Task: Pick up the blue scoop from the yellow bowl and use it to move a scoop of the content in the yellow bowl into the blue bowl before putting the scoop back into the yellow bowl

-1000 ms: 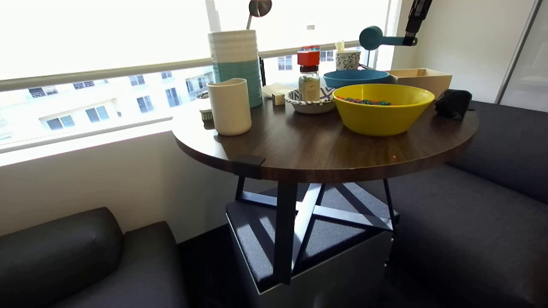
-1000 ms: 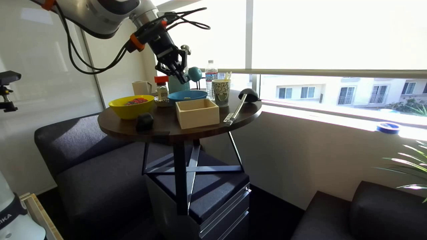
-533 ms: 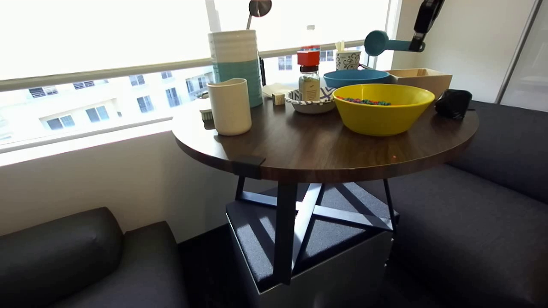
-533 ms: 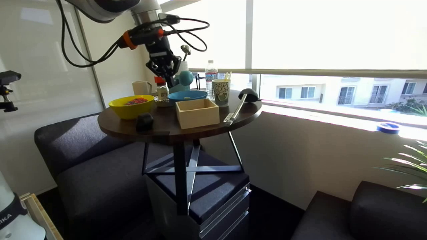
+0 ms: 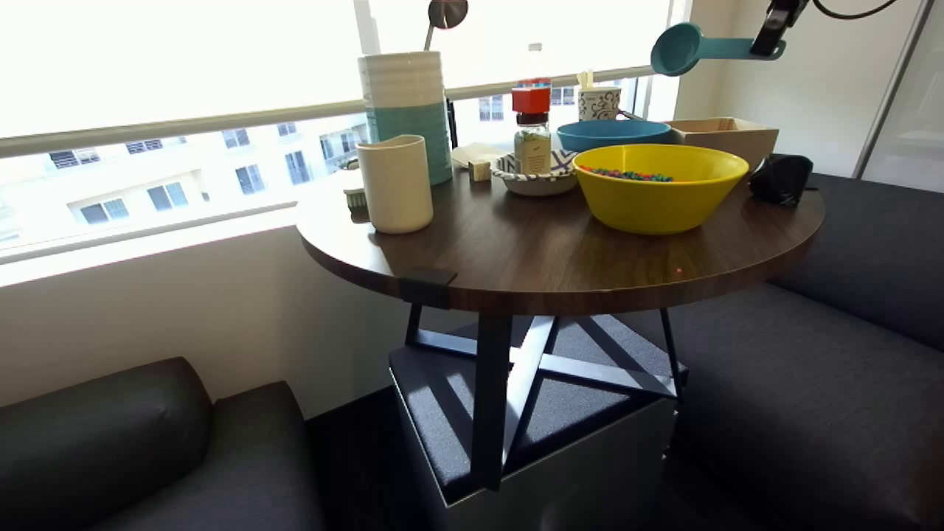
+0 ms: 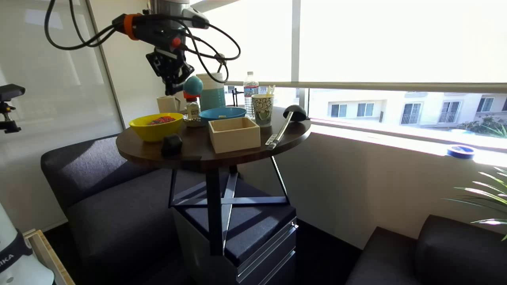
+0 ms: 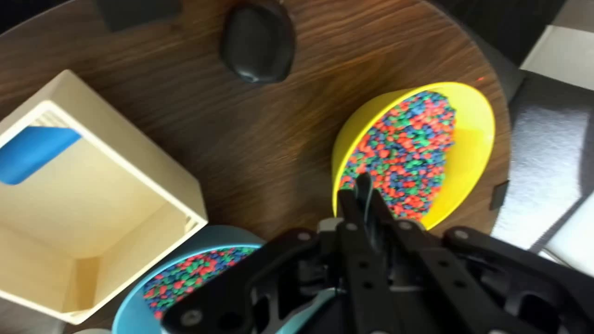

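Teal plastic, the blue scoop (image 5: 693, 49) is held by its handle, gripper (image 5: 767, 44) jaws closed; in an exterior view the yellow bowl (image 5: 656, 203) lies at seven o'clock. For the likely return, the scoop should be lowered inside the rim before release. "IKA" is legible on the arm base (image 6: 20, 257).

In an exterior view, at the near left, a white, rounded robot base (image 6: 23, 272) is showing the letters "IKA" on a dark band (image 6: 15, 250), the character before them being cut off. Farther off, a clear plastic water bottle (image 6: 249, 103) is carrying a red-and-blue label (image 6: 251, 91), and a clear, red-lidded jar (image 6: 192, 104) is bearing a pale label (image 6: 193, 112), both prints being too small to read. At the right, a long-handled metal ladle (image 6: 283, 129) is displaying a white sticker (image 6: 271, 139) with dark stripes.
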{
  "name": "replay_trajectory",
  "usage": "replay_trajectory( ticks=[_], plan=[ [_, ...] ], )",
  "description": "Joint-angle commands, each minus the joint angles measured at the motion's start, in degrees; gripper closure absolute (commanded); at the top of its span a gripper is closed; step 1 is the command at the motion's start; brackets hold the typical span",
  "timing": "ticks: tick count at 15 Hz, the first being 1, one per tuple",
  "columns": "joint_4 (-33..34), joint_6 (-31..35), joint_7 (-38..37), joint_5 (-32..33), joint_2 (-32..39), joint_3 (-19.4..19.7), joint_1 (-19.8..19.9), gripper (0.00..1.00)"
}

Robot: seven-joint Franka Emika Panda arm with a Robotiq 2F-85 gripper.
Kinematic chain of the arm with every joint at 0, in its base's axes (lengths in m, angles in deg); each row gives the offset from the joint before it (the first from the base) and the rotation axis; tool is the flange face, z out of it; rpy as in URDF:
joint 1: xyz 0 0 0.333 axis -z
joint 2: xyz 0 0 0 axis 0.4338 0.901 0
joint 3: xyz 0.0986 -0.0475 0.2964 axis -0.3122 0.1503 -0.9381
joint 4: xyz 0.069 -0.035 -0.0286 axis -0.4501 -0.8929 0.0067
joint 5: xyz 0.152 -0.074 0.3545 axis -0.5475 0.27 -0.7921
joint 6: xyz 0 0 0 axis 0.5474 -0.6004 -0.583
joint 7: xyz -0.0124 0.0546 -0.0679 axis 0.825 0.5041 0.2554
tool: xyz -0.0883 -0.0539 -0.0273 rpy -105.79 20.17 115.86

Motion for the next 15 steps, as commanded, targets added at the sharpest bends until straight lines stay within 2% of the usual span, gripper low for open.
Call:
replay_trajectory(
  ticks=[1,4,7,15],
  plan=[
    [2.98,-11.29,0.78,-6.62,1.31,1.30,-0.55,0.98],
    [3.85,-20.00,-0.52,-9.94,3.29,0.13,-0.60,0.98],
    [3.96,-26.10,-3.42,-8.46,6.18,-2.06,0.17,0.98],
    [4.97,-26.26,-11.79,-7.89,15.31,-5.94,1.04,0.98]
  ],
)
